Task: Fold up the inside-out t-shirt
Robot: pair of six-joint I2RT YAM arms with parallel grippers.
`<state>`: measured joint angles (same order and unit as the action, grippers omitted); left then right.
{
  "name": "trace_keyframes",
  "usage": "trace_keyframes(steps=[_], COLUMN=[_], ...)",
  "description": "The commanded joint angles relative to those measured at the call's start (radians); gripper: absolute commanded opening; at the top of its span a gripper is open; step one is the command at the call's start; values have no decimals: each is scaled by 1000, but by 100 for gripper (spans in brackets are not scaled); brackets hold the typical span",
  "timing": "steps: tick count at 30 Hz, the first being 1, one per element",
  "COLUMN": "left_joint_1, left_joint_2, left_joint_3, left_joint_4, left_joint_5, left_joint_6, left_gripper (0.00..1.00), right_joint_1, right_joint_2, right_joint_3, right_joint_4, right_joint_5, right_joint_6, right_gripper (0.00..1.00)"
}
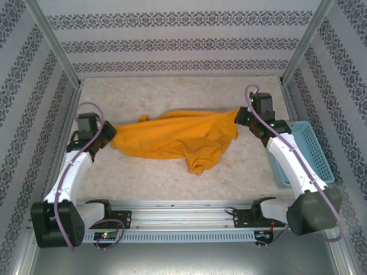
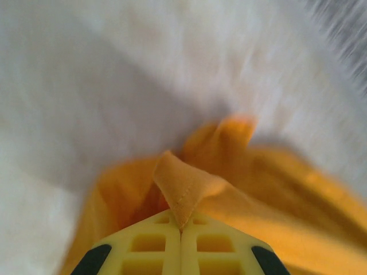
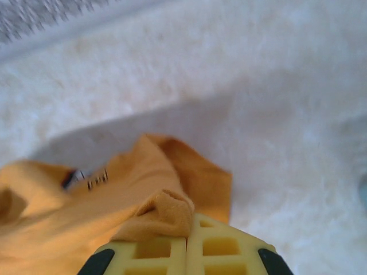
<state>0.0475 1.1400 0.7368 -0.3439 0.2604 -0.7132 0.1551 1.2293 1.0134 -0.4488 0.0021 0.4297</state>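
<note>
The jaws of the left arm (image 1: 71, 166) are clenched on a hemmed fold of the inside-out t-shirt (image 1: 178, 137). A stitched peak of cloth (image 2: 182, 189) sticks out just ahead of their tips. The jaws of the right arm (image 1: 292, 160) are clenched too, grasping a bunched lump of cloth (image 3: 166, 215) from the same garment. The shirt stretches between the two pairs of jaws over the pale worktop (image 1: 172, 94), and one crumpled part sags toward the arm bases. A small tag (image 3: 86, 177) sits on the cloth, left of the right jaws.

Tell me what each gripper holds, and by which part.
Both hold the t-shirt. The left gripper pinches a stitched hem fold at one end; the right gripper pinches bunched cloth at the opposite end.
</note>
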Motion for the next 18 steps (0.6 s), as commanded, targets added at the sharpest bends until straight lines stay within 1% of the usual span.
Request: trace_keyframes(steps=[1, 4, 6, 8, 10, 12, 13, 15, 18], left_joint_1=[-133, -216, -227, -226, -225, -225, -225, -225, -224], left_joint_2=[43, 64, 60, 44, 26, 43, 73, 158, 330], left_joint_3=[-77, -119, -128, -105, -46, 36, 87, 184, 310], left_joint_4=[-75, -85, -102, -151, -203, -235, -247, -253, -257], left_joint_5=[59, 30, 17, -28, -104, -170, -195, -206, -208], left_joint_6=[-18, -44, -49, -31, 4, 52, 78, 126, 161], left_gripper=[3, 10, 16, 29, 45, 55, 59, 65, 66], right_joint_1=[-32, -47, -57, -59, -60, -60, -60, -61, -61], right_joint_2=[2, 7, 10, 10, 4, -10, -18, -31, -43], right_joint_3=[-66, -95, -109, -123, -138, -152, -158, -166, -168], right_joint_4=[28, 15, 1, -6, -13, -14, -12, -11, -13], right_joint_5=[-68, -37, -33, -39, -36, -29, -24, -18, -16], right_joint_6=[27, 14, 19, 20, 17, 16, 16, 14, 14], right_gripper=[0, 0, 0, 0, 0, 0, 0, 0, 0])
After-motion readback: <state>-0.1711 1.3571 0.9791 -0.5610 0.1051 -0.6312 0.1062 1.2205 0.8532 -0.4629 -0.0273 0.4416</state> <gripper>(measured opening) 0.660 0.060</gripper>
